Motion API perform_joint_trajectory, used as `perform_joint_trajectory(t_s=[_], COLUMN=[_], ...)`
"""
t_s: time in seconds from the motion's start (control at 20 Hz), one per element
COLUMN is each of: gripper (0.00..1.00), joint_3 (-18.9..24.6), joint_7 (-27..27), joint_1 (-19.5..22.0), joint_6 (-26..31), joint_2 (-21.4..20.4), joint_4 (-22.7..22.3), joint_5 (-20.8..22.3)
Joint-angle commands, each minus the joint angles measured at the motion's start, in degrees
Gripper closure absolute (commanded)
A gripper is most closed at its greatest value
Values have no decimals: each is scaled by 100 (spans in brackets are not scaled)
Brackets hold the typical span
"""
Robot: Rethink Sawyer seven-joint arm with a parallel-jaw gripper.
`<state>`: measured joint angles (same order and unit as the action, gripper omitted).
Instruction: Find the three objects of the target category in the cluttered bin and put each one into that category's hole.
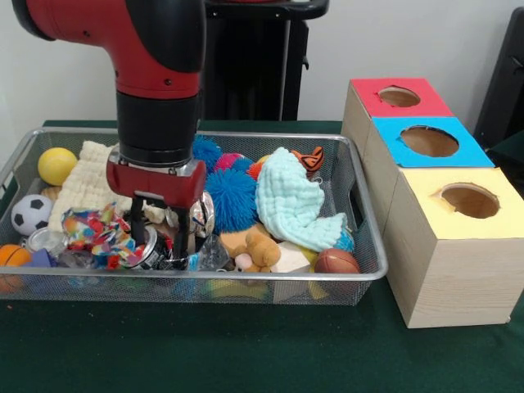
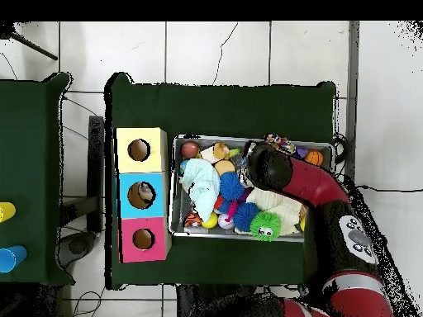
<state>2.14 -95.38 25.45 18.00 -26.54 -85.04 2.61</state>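
Observation:
My gripper [image 1: 164, 236] is lowered into the left half of the wire bin [image 1: 270, 137], its fingers [image 1: 139, 229] spread open and standing among crinkly wrappers and a multicoloured confetti toy [image 1: 97, 229]. Nothing is clearly held. Balls lie around it: a yellow ball [image 1: 56, 165], a soccer ball [image 1: 31, 214], an orange basketball [image 1: 11, 256] and a brown football [image 1: 336, 261]. Three boxes stand to the right, with a red hole [image 1: 399, 97], a blue hole [image 1: 429, 141] and a yellow hole [image 1: 469, 200]. In the overhead view the arm's wrist [image 2: 271, 167] hides the gripper.
A light-blue cloth [image 1: 295, 205], blue spiky balls [image 1: 229, 196], a cream cloth [image 1: 86, 184] and a tan plush toy [image 1: 255, 246] fill the bin's middle. A green fuzzy toy [image 2: 264, 223] lies by the bin's wall. Something sits inside the blue box's hole [image 2: 142, 195].

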Motion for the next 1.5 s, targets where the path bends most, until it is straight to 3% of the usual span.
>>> perform_joint_trajectory(t_s=[0.05, 0.6, 0.9, 1.25, 1.5], gripper=[0, 0, 0, 0, 0], joint_3=[-3, -72, -464, -637, -604], joint_7=[-946, -971, -1214, -1172, -1220], joint_1=[-107, -231, -539, -657, -647], joint_6=[696, 838, 1240, 1680, 1577], joint_2=[201, 286, -6, -270, -199], joint_4=[307, 493, 250, 129, 6], joint_5=[-315, -500, -603, -697, -799])
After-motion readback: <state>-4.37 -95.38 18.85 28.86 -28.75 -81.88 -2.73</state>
